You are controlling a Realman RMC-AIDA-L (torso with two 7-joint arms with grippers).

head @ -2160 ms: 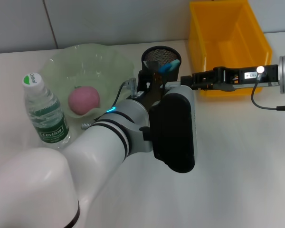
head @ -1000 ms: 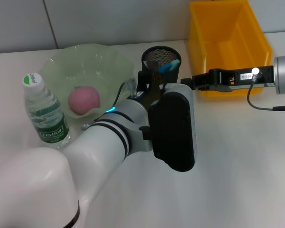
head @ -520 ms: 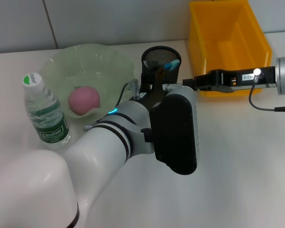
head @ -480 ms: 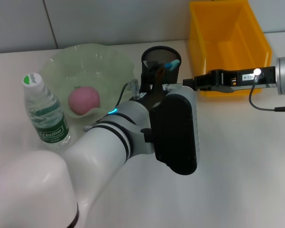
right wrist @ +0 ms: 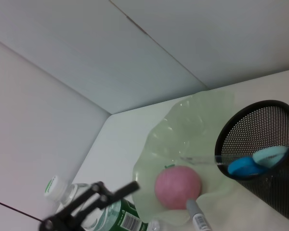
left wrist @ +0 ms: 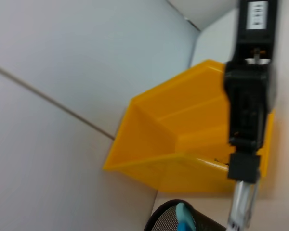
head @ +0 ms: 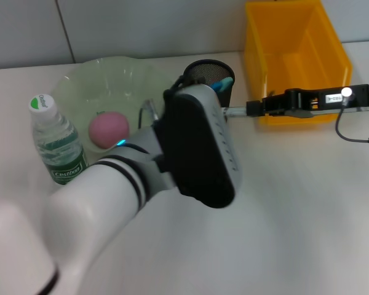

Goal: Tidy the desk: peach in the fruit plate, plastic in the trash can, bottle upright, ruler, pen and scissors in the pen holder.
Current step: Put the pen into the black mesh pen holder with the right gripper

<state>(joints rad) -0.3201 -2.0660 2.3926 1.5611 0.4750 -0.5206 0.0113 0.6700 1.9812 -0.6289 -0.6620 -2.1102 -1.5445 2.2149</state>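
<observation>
From the head camera, the left arm (head: 172,153) crosses the middle of the desk, its gripper hidden. The right gripper (head: 253,109) grips a silver pen (head: 234,111) level, just right of the black mesh pen holder (head: 209,75). The peach (head: 109,129) lies in the green fruit plate (head: 111,86); the water bottle (head: 56,141) stands upright at left. The yellow bin (head: 295,55) sits far right.

The left wrist camera shows the right gripper against the bin.

The right wrist camera shows blue scissor handles (right wrist: 253,162) inside the holder.
</observation>
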